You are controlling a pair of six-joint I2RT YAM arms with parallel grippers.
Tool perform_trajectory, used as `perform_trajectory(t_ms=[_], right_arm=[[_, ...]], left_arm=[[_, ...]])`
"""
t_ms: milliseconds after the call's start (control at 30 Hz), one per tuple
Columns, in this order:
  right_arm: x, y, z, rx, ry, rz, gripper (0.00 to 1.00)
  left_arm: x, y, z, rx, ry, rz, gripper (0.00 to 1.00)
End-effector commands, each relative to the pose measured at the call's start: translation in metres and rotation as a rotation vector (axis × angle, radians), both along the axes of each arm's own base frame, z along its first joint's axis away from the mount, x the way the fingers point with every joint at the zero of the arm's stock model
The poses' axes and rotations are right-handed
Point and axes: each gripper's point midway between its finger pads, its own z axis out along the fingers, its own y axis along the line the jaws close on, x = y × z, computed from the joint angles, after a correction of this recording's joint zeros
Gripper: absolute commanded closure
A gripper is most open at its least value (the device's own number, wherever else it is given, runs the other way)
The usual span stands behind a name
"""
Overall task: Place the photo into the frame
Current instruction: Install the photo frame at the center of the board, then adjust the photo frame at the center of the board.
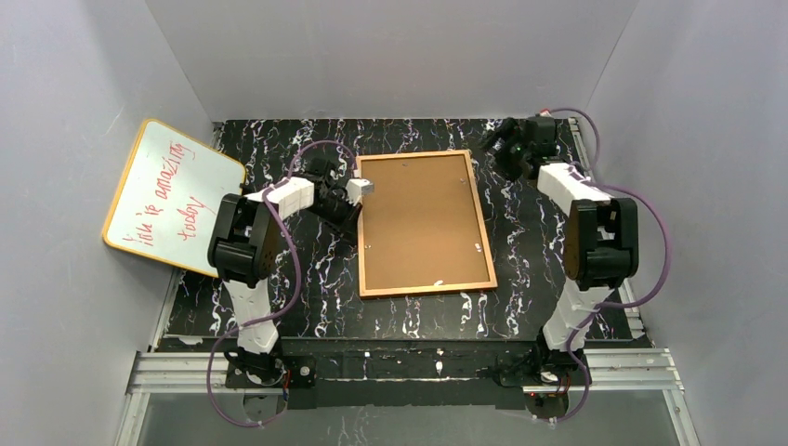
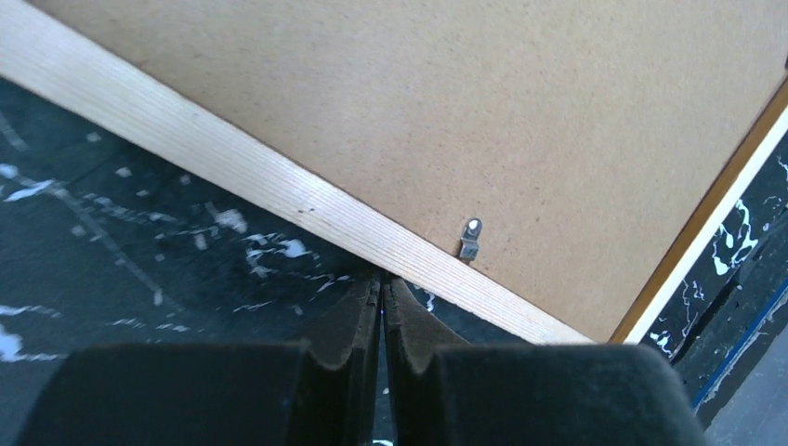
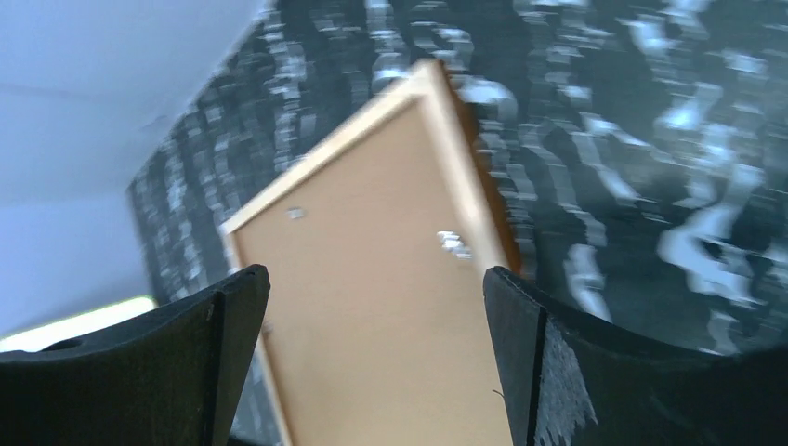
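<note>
- The rectangular orange-brown wooden picture frame point(image 1: 425, 223) lies flat in the middle of the black, white-veined marble-pattern table point(image 1: 520, 297), with its long sides running away from the arm bases.
- Its plain brown board back faces up, so only the board and the thin wooden border show.
- The left gripper point(image 1: 361, 190) sits low at the frame's left long edge, about midway along it.
- In the left wrist view its two black fingers point(image 2: 358, 311) are pressed together with nothing between them. Their tips reach the outer side of the pale wood border point(image 2: 279, 190); I cannot tell if they touch it.
- A small silver metal clip point(image 2: 471, 239) lies on the board just inside that border, close to the fingertips.
- The right gripper point(image 1: 511, 141) hangs over the far right of the table, apart from the frame's far right corner.
- In the blurred right wrist view its black fingers point(image 3: 228, 321) are spread wide and hold nothing, and the frame appears between them further off.
- A white board with a yellow edge and red handwriting point(image 1: 172, 195) leans against the left wall, well apart from the frame.
</note>
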Motion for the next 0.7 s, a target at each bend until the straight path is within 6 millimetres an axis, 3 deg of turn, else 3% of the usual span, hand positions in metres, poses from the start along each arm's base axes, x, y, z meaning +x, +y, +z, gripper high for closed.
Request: perform_trajectory(t_ms=[0,133,300,400,567,600,667], right_arm=[[-0.014,-0.029,-0.066,-0.095,0.157,-0.059,0.06],[-0.010,-0.018,-0.093,-0.067,0.235,-0.003,0.07],[-0.004,0.023,-0.097,-0.007,0.228,0.112,0.10],[0.001,0.069,-0.092,0.031,0.213,0.226,0.11],[-0.003,0.178,-0.073,0.104,0.161,0.505,0.11],[-0.005,0.196,-0.072,0.090,0.163,0.552,0.11],[-0.001,0.212,-0.072,0.030,0.156,0.587,0.08]], left_arm=[[-0.028,-0.014,0.005,-0.003,0.037,-0.073,0.95],[-0.036,-0.021,0.003,0.004,0.044,-0.107,0.95],[-0.048,-0.033,0.002,0.008,0.052,-0.159,0.95],[-0.056,-0.045,-0.001,0.012,0.061,-0.196,0.95],[-0.068,-0.074,0.000,-0.001,0.074,-0.261,0.94],[-0.070,-0.079,0.001,-0.005,0.075,-0.275,0.91],[-0.076,-0.084,0.007,-0.016,0.094,-0.306,0.79]])
